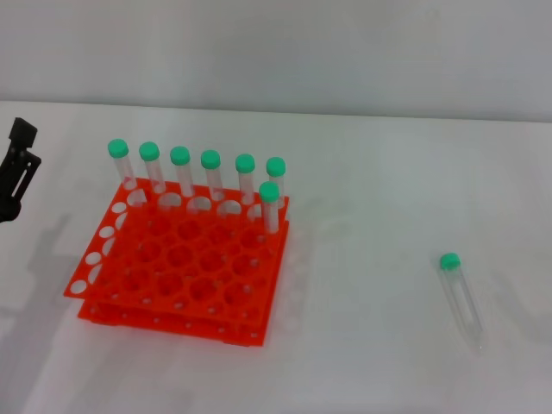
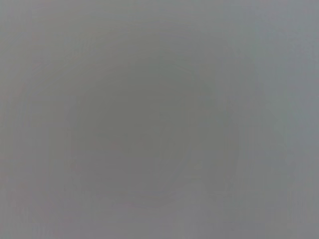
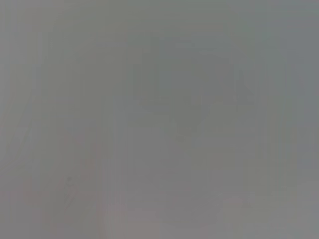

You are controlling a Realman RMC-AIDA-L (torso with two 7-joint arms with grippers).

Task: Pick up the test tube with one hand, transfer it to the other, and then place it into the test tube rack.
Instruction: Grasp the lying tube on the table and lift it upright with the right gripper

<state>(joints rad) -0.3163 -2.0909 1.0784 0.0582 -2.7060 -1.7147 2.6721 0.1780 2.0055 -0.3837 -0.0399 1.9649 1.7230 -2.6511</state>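
The test tube (image 1: 458, 293) lies flat on the white table at the right, its green cap toward the far side, with nothing touching it. The orange-red test tube rack (image 1: 172, 276) stands left of centre. Several identical green-capped tubes (image 1: 211, 177) stand upright along its far row, and one more stands (image 1: 270, 207) just in front at the right end. A black part of my left gripper (image 1: 17, 168) shows at the far left edge, left of the rack and well apart from it. My right gripper is out of view. Both wrist views show only plain grey.
The white table (image 1: 371, 172) runs back to a pale wall. Most of the rack's holes hold nothing.
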